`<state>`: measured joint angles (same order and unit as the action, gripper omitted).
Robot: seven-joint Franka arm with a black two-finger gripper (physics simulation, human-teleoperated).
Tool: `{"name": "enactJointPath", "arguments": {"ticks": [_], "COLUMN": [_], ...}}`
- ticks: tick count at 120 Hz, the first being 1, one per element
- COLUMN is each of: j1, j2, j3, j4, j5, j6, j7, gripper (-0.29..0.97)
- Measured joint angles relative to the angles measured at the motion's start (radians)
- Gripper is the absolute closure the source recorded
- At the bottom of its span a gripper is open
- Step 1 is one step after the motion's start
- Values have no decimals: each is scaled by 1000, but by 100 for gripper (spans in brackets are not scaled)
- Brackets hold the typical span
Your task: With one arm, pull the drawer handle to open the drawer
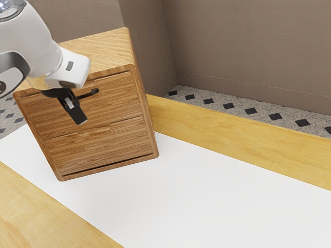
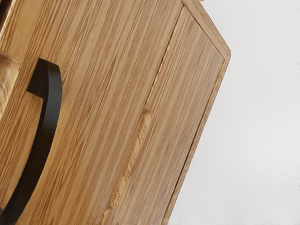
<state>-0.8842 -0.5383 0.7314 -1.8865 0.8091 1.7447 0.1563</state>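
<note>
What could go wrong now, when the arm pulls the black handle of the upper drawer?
1. The handle is thin and curved, so the gripper may slip off it.
2. The cabinet seems to stand loose on the white table; a pull may drag the whole cabinet instead of opening the drawer.

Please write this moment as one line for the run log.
hand: at handle | handle: black, on top drawer | top drawer: looks shut | cabinet: on white table
</note>
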Motion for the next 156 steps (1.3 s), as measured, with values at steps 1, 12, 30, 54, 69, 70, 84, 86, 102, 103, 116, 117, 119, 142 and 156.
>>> {"name": "enactJointPath", "arguments": {"ticks": [1, 12, 30, 54, 69, 70, 84, 86, 102, 103, 116, 117, 119, 142, 156], "j1": [-1, -16, -26, -117, -134, -135, -152, -155, -164, -164, -180, -186, -198, -226, -224], "j2": [-1, -10, -21, -62, -67, -67, -68, -68, -68, -68, -71, -73, -75, -93, -110], "j3": [0, 0, 3, 76, 77, 77, 92, 95, 108, 108, 123, 127, 135, 159, 164], "j4": [-1, -4, -5, 5, 5, 5, 3, 3, 6, 6, 24, 26, 30, 43, 42], "j5": [1, 12, 30, 93, 112, 113, 119, 121, 137, 139, 163, 165, 169, 190, 193], "j6": [-1, -8, -19, -45, -53, -54, -57, -57, -57, -57, -56, -56, -57, -61, -62], "j7": [0, -4, -8, -10, -11, -11, -11, -11, -11, -11, -11, -11, -11, -11, -11], "gripper": [0, 0, 0, 0, 0, 0, 0, 0, 0, 0, 0, 0, 0, 0, 0]}}
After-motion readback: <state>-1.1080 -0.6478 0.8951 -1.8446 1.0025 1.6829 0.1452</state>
